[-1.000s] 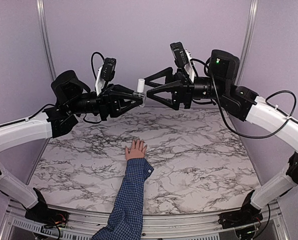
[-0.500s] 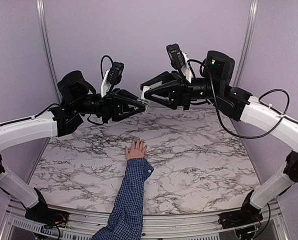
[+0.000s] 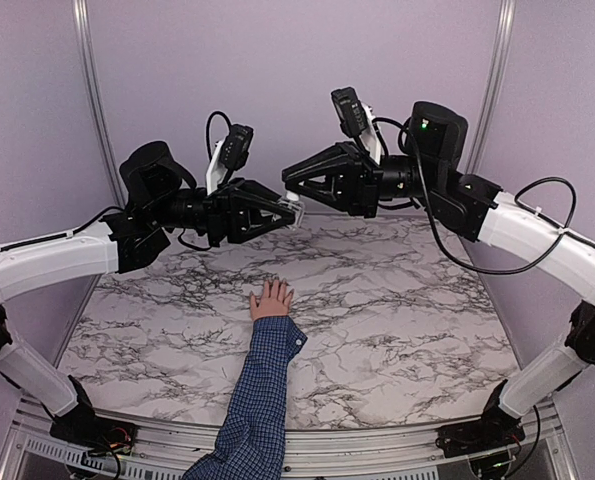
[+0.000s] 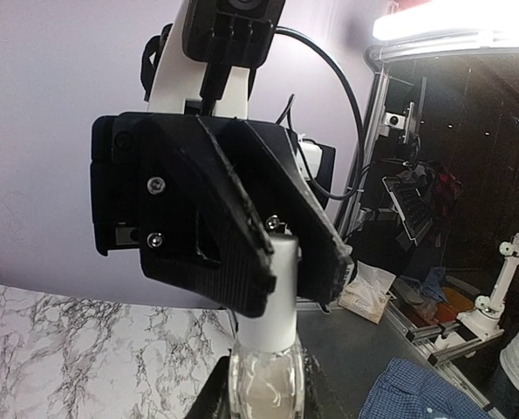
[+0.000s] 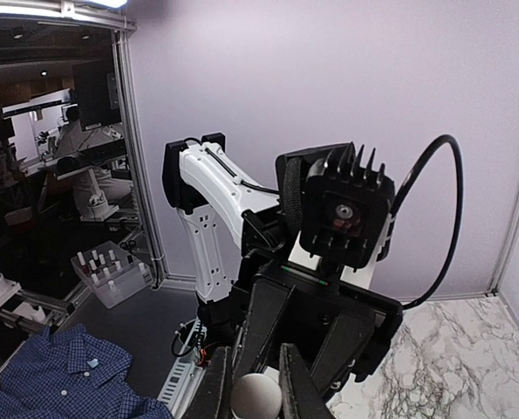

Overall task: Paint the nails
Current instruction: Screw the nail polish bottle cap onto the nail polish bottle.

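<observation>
Though nails [image 3: 275, 285] too tiny to resolve: one hand [image 3: 270, 301], left gripper [image 3: 288, 212] pinching one bottle [image 4: 263, 388], right gripper [image 5: 256, 388] clamping its cap [image 4: 270, 321].

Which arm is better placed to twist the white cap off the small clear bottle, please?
Right: the right tool is shut on the white cap, while the left tool grips the small clear bottle.

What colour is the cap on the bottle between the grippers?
White. The cap on the bottle shows best in the left wrist view.
</observation>
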`<action>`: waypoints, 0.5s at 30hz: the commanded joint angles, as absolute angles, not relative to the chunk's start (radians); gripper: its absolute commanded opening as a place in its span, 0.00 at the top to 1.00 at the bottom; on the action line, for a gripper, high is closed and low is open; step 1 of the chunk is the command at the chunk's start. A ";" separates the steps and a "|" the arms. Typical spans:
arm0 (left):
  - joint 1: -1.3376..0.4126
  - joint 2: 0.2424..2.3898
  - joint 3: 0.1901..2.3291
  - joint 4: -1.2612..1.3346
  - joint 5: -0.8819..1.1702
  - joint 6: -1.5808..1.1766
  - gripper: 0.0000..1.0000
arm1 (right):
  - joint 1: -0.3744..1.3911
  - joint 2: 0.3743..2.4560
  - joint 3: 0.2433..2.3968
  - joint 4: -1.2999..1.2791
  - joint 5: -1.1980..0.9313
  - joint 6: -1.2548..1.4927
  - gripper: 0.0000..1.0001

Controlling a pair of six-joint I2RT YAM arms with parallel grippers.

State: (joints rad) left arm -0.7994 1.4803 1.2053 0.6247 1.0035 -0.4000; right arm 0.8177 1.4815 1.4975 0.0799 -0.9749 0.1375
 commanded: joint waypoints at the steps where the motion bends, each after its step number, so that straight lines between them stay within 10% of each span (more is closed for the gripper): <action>1: -0.792 1.433 1.202 0.666 0.891 -0.363 1.00 | 0.813 1.488 1.533 0.069 -0.936 0.136 0.99; 15: -0.813 1.391 1.137 0.683 0.439 -0.222 1.00 | 0.852 1.525 1.533 0.047 -0.560 0.229 1.00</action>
